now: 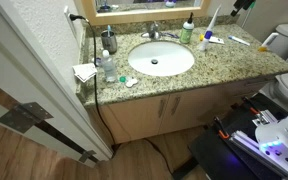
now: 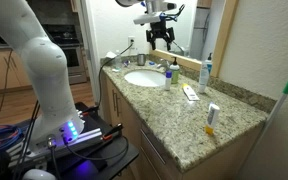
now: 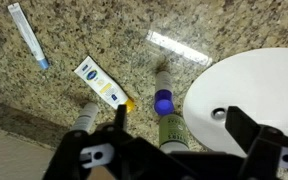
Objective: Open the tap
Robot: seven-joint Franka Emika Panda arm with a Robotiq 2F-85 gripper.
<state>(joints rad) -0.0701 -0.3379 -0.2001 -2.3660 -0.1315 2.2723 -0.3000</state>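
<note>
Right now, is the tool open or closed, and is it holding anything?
The tool: open, holding nothing.

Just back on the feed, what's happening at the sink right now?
The arm's end effector hangs open in the air above the granite countertop, close to the basin, and holds nothing. The tap behind the basin is untouched. The wrist view looks down on a tube and a bottle beside the basin.
</note>
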